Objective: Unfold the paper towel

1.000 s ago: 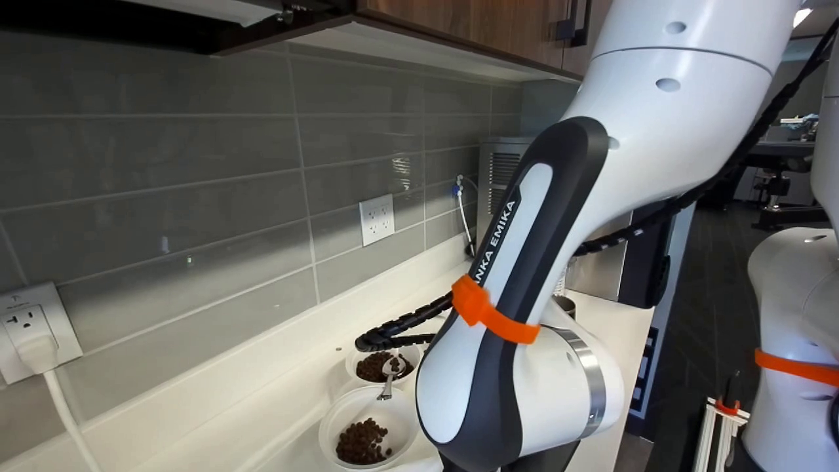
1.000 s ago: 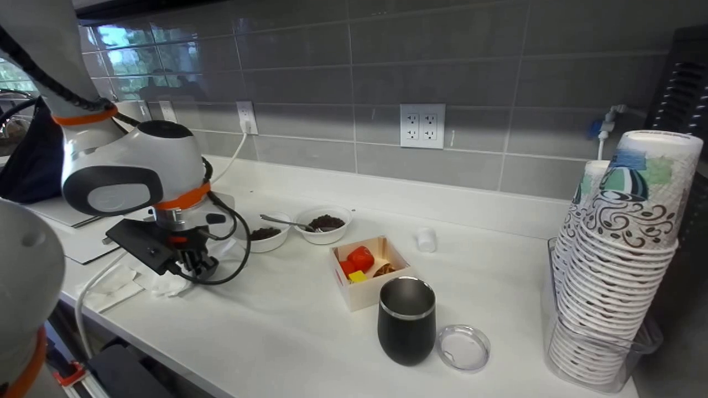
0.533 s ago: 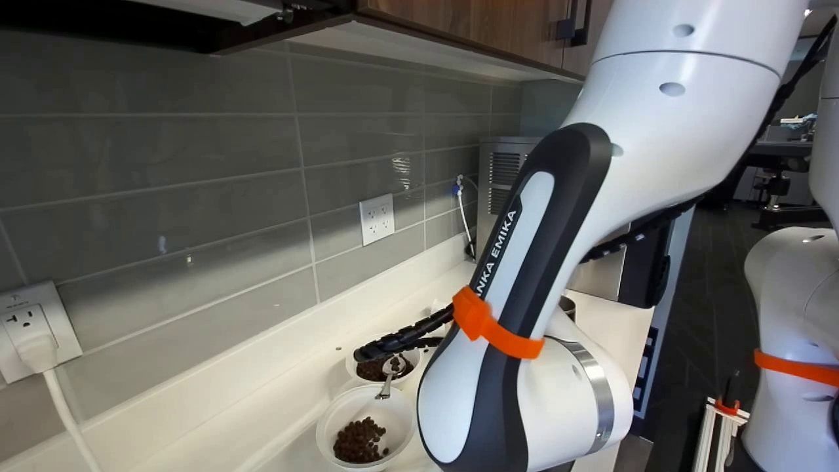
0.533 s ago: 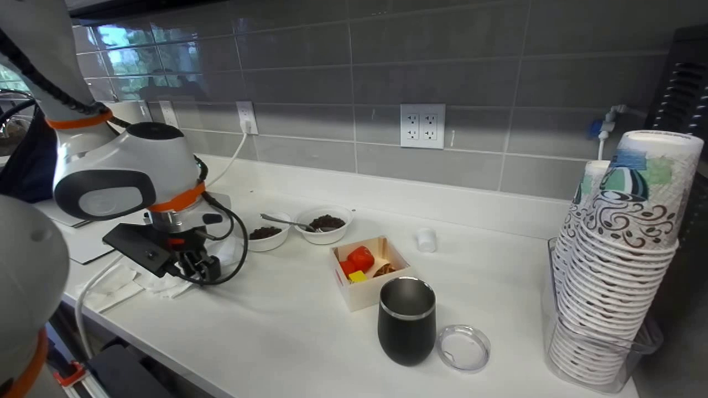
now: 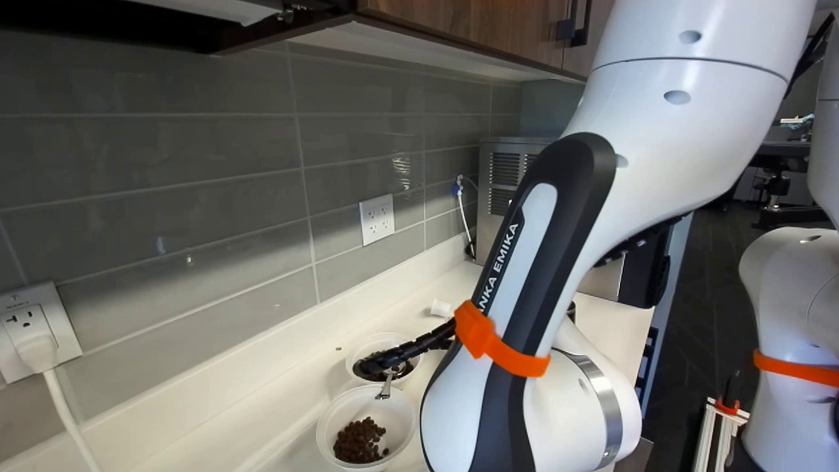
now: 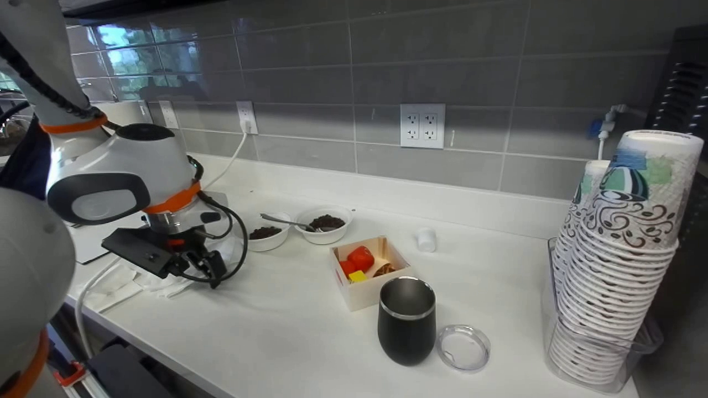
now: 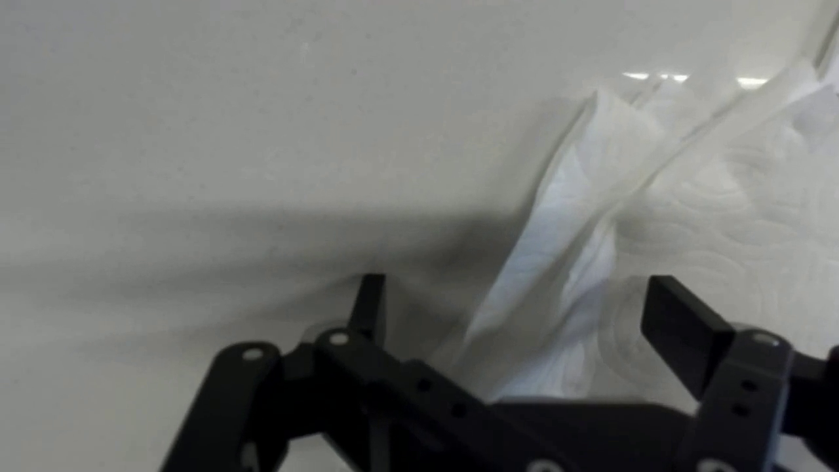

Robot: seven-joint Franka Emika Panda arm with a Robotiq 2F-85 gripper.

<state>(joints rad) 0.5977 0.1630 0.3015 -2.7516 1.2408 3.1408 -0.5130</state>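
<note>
A white paper towel [image 7: 557, 262] with embossed rings lies crumpled on the white counter, a raised fold running through it in the wrist view. My gripper [image 7: 517, 292] stands open over that fold, with one black finger [image 7: 371, 308] beyond the towel's edge and the other above its flatter part. The fold lies between the jaws, and neither finger is closed on it. In an exterior view, the towel [image 6: 160, 283] shows partly behind my gripper [image 6: 215, 276], near the counter's front edge. Elsewhere the arm conceals the towel.
Two bowls of dark pellets [image 6: 264, 235] [image 6: 326, 221] stand behind the gripper, a spoon [image 6: 287, 222] across them. Farther right are a wooden box [image 6: 368, 287], a black tumbler [image 6: 407, 320], a clear lid [image 6: 463, 347] and stacked paper cups [image 6: 614, 276]. A white cable [image 6: 83, 309] crosses the counter edge.
The gripper's fingers have spread apart. The arm has moved a little, its upper parts shifting left in an exterior view, while the bowls and other objects stay put.
</note>
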